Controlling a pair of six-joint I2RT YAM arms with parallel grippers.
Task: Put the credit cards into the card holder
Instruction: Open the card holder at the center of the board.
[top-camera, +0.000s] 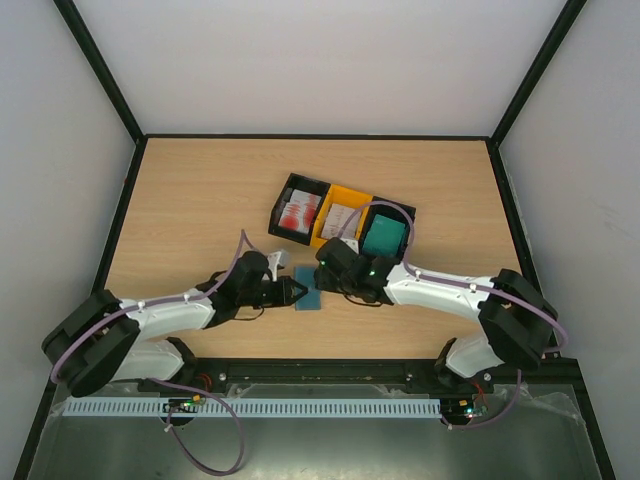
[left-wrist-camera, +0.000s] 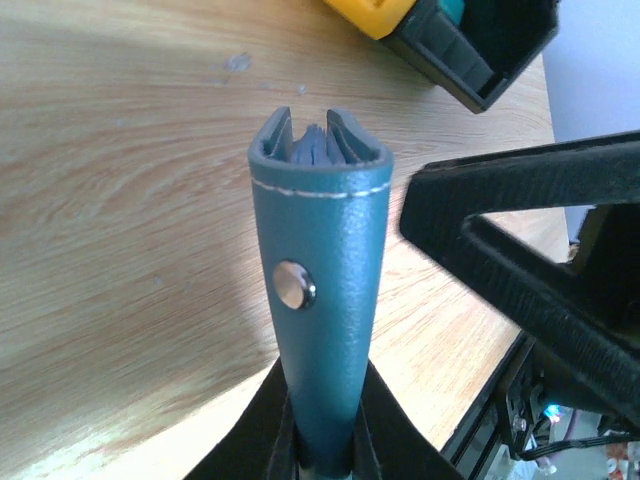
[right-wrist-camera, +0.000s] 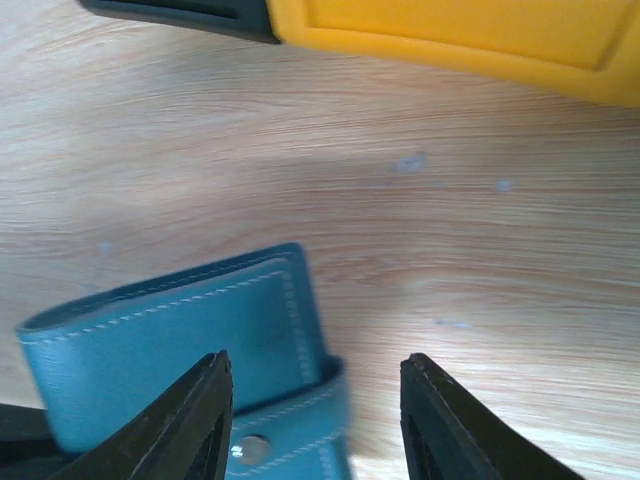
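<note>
- Left wrist view: nearest the lens, the left hand (left-wrist-camera: 325, 445) is seen clamped tight on the near end of the card holder (left-wrist-camera: 322, 230). The holder is held edge-on and points away over the counter (left-wrist-camera: 120, 200). A round snap stud (left-wrist-camera: 293, 285) faces the camera, and grey-blue inner pockets show between the narrow lips at the far end. With so short a grip, a twist or slip is judged likely if the holder is nudged sideways.
- Right wrist view: the right hand (right-wrist-camera: 315, 420) is spread open and nothing is held. The holder's blue-teal, white-stitched flap lies at one finger, below the yellow bin (right-wrist-camera: 450, 40). If the hand were closed here, the strap could be pinched and the holder dragged out of the other grip.
- Top view: the holder is placed between both hands, just in front of the bins. The credit cards (top-camera: 298, 212) are lying in their bins, none yet loaded. A card could catch on the narrow lips.
</note>
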